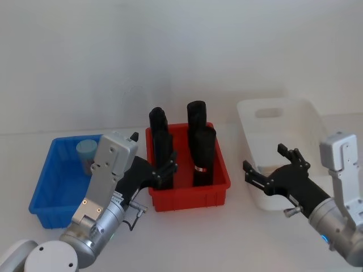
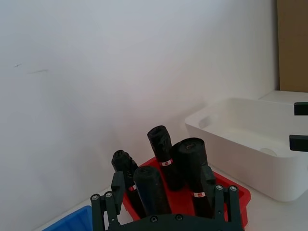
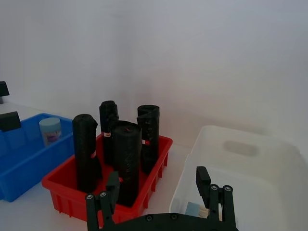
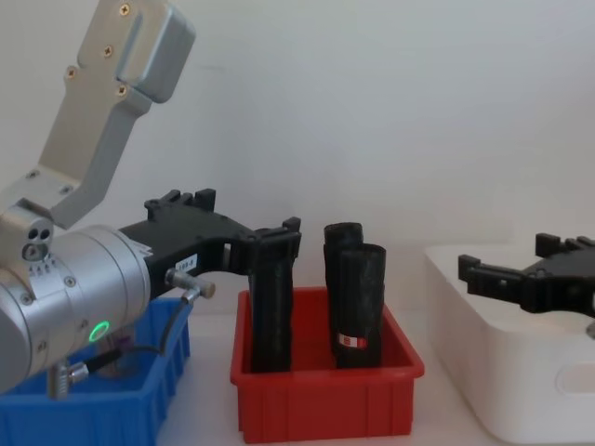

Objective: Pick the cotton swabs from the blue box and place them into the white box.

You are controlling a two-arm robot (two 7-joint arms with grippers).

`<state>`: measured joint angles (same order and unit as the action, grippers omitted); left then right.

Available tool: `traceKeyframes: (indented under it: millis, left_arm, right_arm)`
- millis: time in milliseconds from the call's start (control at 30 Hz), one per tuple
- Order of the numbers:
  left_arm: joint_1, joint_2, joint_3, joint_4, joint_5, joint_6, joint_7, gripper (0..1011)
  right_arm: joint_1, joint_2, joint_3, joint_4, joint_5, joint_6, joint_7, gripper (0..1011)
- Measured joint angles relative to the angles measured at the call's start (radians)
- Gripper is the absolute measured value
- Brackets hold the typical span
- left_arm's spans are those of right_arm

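One cotton swabs jar [image 1: 87,153] with a light blue lid stands upright in the far part of the blue box [image 1: 54,195]; the right wrist view shows the jar [image 3: 50,131] too. My left gripper [image 1: 153,152] hovers open and empty between the blue box and the red bin, level with the black rolls. Over the front left corner of the white box [image 1: 300,122], my right gripper [image 1: 264,158] is open and holds nothing. On the white box's floor [image 3: 250,192] lies a small pale blue item [image 3: 195,210], partly hidden by the gripper.
A red bin [image 1: 190,192] with several tall black rolls [image 1: 199,144] stands between the two boxes, close to my left gripper's fingers. Behind everything is a white wall. Bare table lies in front of the boxes.
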<state>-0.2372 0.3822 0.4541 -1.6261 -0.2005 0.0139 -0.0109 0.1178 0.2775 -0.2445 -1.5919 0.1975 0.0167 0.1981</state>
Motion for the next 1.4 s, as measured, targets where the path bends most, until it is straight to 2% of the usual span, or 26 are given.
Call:
traceKeyframes:
  millis: [233, 433, 733, 1400]
  left_arm:
    - [0.000, 0.000, 0.000, 0.000, 0.000, 0.000, 0.000, 1004]
    - [0.000, 0.000, 0.000, 0.000, 0.000, 0.000, 0.000, 1004]
    - [0.000, 0.000, 0.000, 0.000, 0.000, 0.000, 0.000, 1004]
    - [0.000, 0.000, 0.000, 0.000, 0.000, 0.000, 0.000, 1004]
  right_arm:
    - [0.068, -0.033, -0.013, 0.094, -0.038, -0.021, 0.054, 1001]
    - [0.155, -0.076, -0.029, 0.219, -0.078, -0.050, 0.107, 1002]
    - [0.260, -0.127, -0.045, 0.384, -0.112, -0.090, 0.154, 1002]
    - [0.455, -0.222, -0.077, 0.721, -0.135, -0.198, 0.204, 1002]
